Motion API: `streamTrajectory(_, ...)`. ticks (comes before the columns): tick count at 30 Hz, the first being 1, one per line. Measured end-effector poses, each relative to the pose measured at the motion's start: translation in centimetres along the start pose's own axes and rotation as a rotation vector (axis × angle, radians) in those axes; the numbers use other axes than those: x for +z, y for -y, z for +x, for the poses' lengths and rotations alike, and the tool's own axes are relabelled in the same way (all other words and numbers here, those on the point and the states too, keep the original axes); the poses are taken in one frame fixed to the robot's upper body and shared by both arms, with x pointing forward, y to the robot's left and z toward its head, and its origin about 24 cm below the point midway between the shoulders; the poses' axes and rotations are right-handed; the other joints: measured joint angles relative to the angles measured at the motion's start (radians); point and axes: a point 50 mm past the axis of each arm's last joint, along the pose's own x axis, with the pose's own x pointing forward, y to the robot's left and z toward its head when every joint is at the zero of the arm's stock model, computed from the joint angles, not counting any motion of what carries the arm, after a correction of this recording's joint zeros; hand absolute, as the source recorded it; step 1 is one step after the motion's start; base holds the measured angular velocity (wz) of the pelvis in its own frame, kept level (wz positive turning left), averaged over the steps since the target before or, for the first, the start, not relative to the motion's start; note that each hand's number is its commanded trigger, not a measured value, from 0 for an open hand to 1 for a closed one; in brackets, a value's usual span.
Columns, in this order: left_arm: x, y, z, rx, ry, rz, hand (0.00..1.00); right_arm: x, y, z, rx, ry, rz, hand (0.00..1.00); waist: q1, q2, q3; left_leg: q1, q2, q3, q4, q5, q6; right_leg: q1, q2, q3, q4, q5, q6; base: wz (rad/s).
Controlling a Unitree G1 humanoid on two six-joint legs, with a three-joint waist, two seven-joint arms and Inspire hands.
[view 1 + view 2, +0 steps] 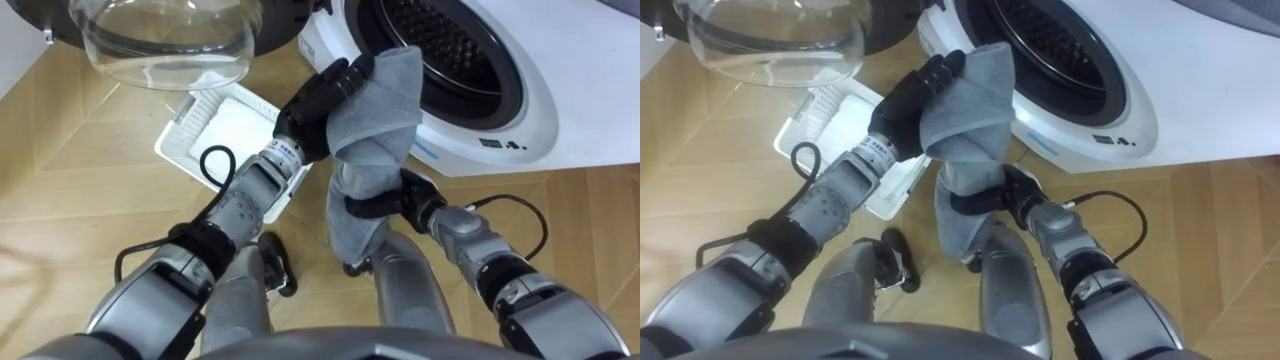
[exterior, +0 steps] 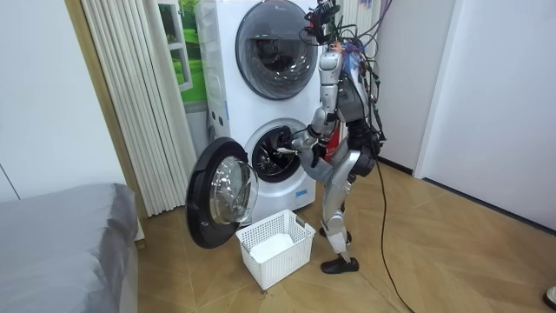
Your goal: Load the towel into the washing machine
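A grey towel (image 1: 372, 140) hangs twisted between my two hands just in front of the washing machine's open drum (image 1: 440, 50). My left hand (image 1: 322, 95) is curled round its upper end, which rests at the drum's lower rim. Lower down, my right hand (image 1: 385, 205) is shut round the towel's hanging part, and the tail end droops below it. In the room view I stand bent slightly forward at the lower washing machine (image 2: 274, 156), both hands at the drum mouth.
The round glass door (image 1: 165, 40) stands swung open to my left. A white plastic laundry basket (image 1: 195, 130) sits on the wooden floor below the door. A second machine (image 2: 274, 48) is stacked above. A grey bed (image 2: 61, 243) lies at the room view's left.
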Motion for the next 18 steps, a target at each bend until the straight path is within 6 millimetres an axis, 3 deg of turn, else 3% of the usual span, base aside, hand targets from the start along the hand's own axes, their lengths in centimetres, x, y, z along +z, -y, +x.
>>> streamTrajectory(9, 0.2, -1.0, -0.9, 0.043, 0.035, -0.05, 0.0, -0.2, 0.6, -0.1, -0.094, -0.01, -0.006, 1.0, 0.013, 0.004, -0.0021, 0.019, -0.001, -0.001, -0.001, 0.005, 0.001, 0.018, 0.003, -0.001, 0.001, 0.0, -0.001, 0.01)
streamTrajectory(12, 0.2, -2.0, -1.9, 0.1, 0.047, -0.045, 0.0, -0.8, 1.0, -0.3, -0.131, -0.024, 0.033, 1.0, 0.036, 0.007, -0.0037, 0.019, 0.0, 0.0, -0.002, 0.007, -0.001, 0.019, 0.007, -0.003, 0.0, 0.0, -0.001, 0.0)
streamTrajectory(18, 1.0, -4.2, -3.7, 0.286, -0.027, 0.176, 0.0, -1.7, 2.1, -0.6, -0.163, -0.055, 0.093, 1.0, 0.095, 0.011, -0.0054, 0.014, -0.002, -0.001, -0.012, 0.012, -0.004, 0.011, -0.003, -0.011, 0.005, -0.001, -0.007, 0.02)
